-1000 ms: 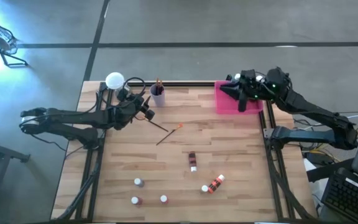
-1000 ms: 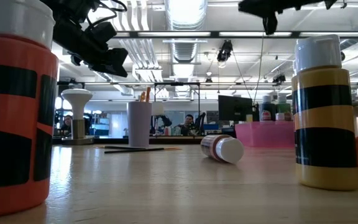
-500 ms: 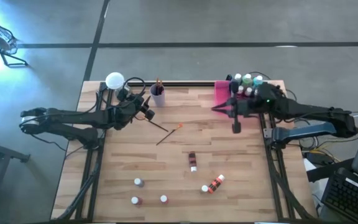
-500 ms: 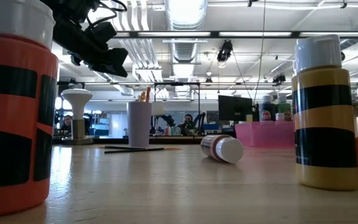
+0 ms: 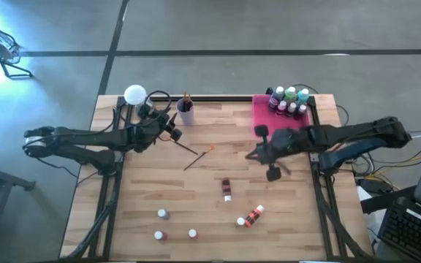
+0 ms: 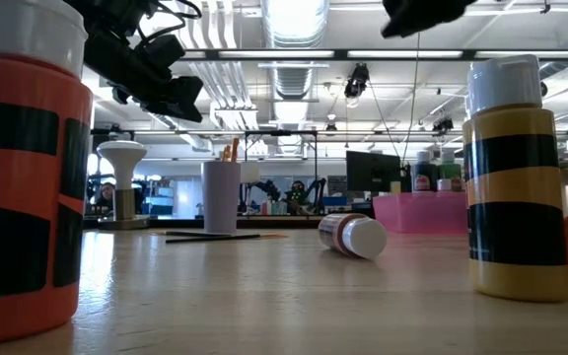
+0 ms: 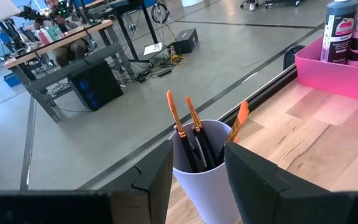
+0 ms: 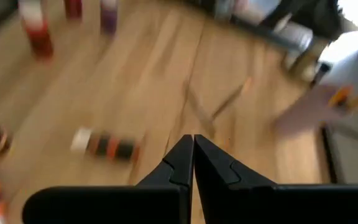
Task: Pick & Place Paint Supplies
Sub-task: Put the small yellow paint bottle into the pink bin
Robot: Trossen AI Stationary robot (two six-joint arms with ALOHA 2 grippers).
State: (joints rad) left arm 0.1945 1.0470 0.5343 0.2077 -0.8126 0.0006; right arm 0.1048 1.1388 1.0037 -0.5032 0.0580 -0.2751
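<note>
Several white-capped paint bottles (image 5: 289, 98) stand in the pink tray (image 5: 265, 117) at the far right. A brown bottle (image 5: 226, 188) lies on its side mid-table, and two thin brushes (image 5: 196, 153) lie flat beyond it. More bottles (image 5: 163, 213) stand near the front edge, beside a lying striped one (image 5: 254, 213). My right gripper (image 5: 251, 155) hangs shut and empty over the table, between the tray and the brushes. My left gripper (image 7: 199, 149) is open at the far left, above and just short of the lilac cup (image 7: 197, 180), which holds brushes.
A white round lamp (image 5: 134, 94) stands at the far left corner behind the cup. Bare wood lies between the brushes and the near bottles. In the low view an orange bottle (image 6: 23, 177) and a yellow bottle (image 6: 516, 177) stand close to the front edge.
My right gripper has swung away from above the pink tray toward the table's near edge and middle, sinking and rolling its wrist as it went. The bottles in the tray, hidden under it before, now show. The left arm has kept still.
</note>
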